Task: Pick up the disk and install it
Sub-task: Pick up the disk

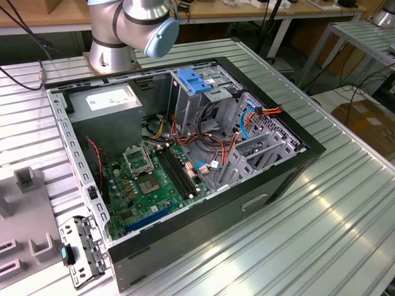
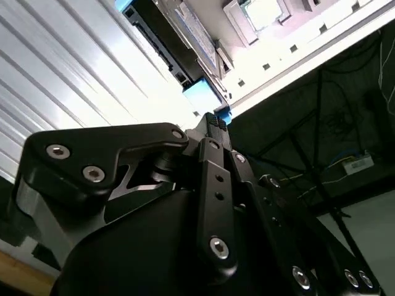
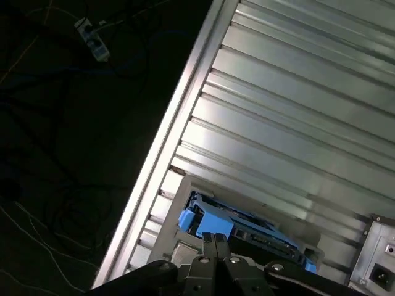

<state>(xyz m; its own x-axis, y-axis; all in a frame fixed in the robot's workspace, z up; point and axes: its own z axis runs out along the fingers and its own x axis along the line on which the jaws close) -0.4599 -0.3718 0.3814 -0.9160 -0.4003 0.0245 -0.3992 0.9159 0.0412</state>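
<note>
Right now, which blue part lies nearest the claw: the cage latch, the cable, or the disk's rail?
The disk's rail, just ahead of the claw; the cage latch and cable sit inside the case.

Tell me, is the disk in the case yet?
Out: the disk lies in a grey holder on the ribbed table, near the gripper.

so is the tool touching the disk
Cannot tell: in both wrist views the tool overlaps the disk at its blue rail; neither gap nor contact shows.
</note>
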